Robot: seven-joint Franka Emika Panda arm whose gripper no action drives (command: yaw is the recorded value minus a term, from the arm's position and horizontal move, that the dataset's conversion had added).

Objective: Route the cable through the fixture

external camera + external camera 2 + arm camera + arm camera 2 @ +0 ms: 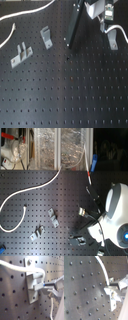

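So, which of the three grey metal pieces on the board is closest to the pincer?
The narrow clip at the first exterior view's right, under the pincer, by the white cord. The other two stand far away.

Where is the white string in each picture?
First exterior view: the cable curves across the first exterior view's top left corner.
Second exterior view: it sweeps in a long curve over the second exterior view's left half.
First wrist view: close up, it lies across the fixture.
Second wrist view: two stretches.
Shared landmark: the black board with holes, seen in all four.
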